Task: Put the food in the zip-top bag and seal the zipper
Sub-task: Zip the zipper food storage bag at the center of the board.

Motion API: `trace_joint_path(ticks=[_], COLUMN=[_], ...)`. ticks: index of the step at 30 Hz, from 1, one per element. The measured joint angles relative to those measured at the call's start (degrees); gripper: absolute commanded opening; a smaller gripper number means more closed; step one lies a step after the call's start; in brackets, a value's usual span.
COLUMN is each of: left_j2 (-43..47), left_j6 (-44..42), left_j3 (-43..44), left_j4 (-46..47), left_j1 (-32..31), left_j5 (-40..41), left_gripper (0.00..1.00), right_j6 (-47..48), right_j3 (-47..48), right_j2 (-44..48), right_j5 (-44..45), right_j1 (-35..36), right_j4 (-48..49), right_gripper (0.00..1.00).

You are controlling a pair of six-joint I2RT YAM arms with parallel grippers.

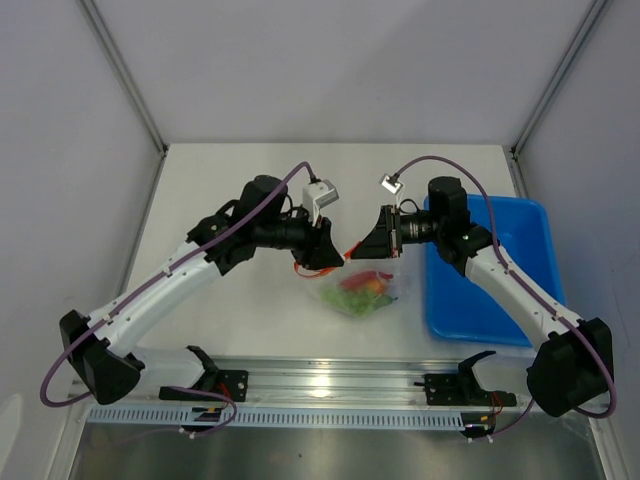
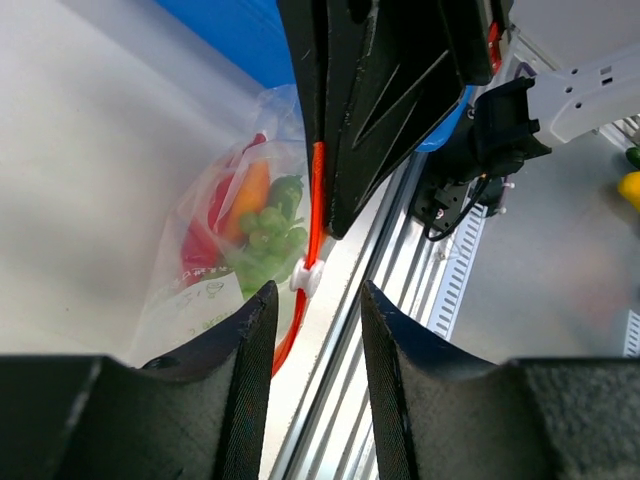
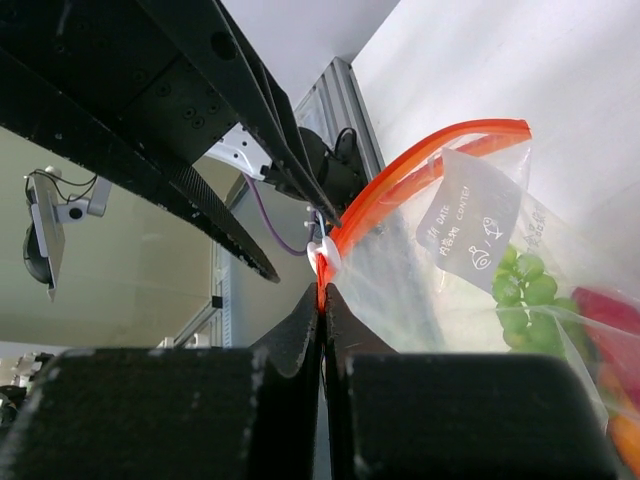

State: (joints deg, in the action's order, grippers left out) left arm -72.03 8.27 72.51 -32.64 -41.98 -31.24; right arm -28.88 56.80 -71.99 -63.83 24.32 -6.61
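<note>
The clear zip-top bag (image 1: 368, 296) hangs just above the table between both arms, with the food inside it. Green grapes (image 2: 264, 234), an orange carrot piece (image 2: 251, 188) and a red pepper piece (image 2: 203, 228) show through the plastic. My right gripper (image 3: 322, 300) is shut on one end of the orange-red zipper (image 3: 430, 150), right below the white slider (image 3: 326, 255). My left gripper (image 2: 316, 295) stands open just short of the slider (image 2: 307, 277), with the zipper between its fingers. From above, the left gripper (image 1: 328, 254) and the right gripper (image 1: 376, 244) face each other over the bag's mouth.
A blue rectangular tray (image 1: 495, 300) lies on the table under the right arm. An aluminium rail (image 1: 330, 385) runs along the table's near edge. White walls enclose the back and sides.
</note>
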Motion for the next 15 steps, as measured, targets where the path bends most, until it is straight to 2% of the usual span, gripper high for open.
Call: trace_joint_path(ticks=[8, 15], left_j2=[-1.55, -2.97], left_j6=[0.76, 0.83], left_j3=[-0.09, -0.09], left_j4=[2.16, 2.69], left_j1=[0.00, 0.02], left_j5=[-2.69, -4.98], left_gripper=[0.38, 0.21], right_j6=[-1.49, -2.51], right_j3=[-0.66, -1.40], right_j2=[0.24, 0.92], right_j5=[-0.07, -0.68], right_j1=[0.00, 0.00], right_j4=[1.84, 2.67], right_gripper=[0.00, 0.00])
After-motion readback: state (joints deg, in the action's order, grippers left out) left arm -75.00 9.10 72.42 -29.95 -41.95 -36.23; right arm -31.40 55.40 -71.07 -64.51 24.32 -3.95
